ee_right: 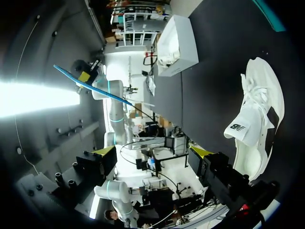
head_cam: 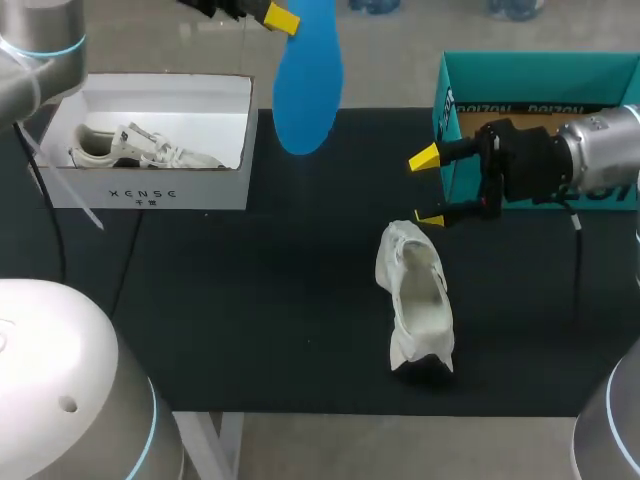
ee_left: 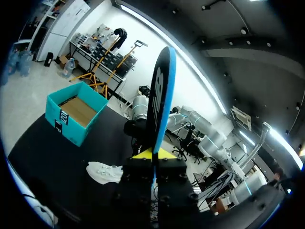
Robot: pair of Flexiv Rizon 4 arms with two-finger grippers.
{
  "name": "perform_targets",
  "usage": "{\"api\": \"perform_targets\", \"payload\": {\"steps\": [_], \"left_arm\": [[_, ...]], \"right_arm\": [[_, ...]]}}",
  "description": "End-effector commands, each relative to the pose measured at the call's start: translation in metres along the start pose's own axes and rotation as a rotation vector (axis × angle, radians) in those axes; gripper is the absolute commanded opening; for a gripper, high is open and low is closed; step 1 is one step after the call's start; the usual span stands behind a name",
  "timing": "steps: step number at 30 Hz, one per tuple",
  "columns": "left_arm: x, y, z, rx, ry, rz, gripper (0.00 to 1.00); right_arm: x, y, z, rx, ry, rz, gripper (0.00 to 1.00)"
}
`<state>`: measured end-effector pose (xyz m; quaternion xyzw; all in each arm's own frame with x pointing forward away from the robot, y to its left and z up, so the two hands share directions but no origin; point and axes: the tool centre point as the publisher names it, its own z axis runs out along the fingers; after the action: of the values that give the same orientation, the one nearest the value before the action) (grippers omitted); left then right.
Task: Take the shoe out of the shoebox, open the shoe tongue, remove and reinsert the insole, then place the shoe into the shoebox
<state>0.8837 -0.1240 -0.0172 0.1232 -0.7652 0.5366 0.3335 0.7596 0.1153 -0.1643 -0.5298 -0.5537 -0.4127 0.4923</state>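
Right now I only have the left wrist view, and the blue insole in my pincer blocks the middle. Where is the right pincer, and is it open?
Observer: In the head view the right pincer is open and empty, hovering at the far end of the white shoe, beside the teal box.
Operator: Is the shoe ready for the blue insole?
Observer: The right wrist view shows its tongue pulled out, clear of the mouth.
Operator: Anything on my left side?
Observer: A white box with a second shoe inside, outside your view.
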Motion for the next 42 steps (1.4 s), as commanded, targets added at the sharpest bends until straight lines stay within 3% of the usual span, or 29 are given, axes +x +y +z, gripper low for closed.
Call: {"api": "perform_targets", "payload": {"steps": [1,9,17,42], "left_arm": [[0.003,0.053,-0.003,0.183,0.000,0.184,0.00],[0.004,0.102,0.002,0.209,-0.029,0.280,0.00],[0.011,0.143,0.026,0.176,-0.058,0.373,0.00],[0.011,0.143,0.026,0.176,-0.058,0.373,0.00]], "right_arm": [[0.000,-0.001,0.001,-0.002,-0.002,0.001,1.00],[0.000,-0.001,0.001,-0.002,-0.002,0.001,1.00],[0.000,-0.001,0.001,-0.002,-0.002,0.001,1.00],[0.000,-0.001,0.001,-0.002,-0.002,0.001,1.00]]}}
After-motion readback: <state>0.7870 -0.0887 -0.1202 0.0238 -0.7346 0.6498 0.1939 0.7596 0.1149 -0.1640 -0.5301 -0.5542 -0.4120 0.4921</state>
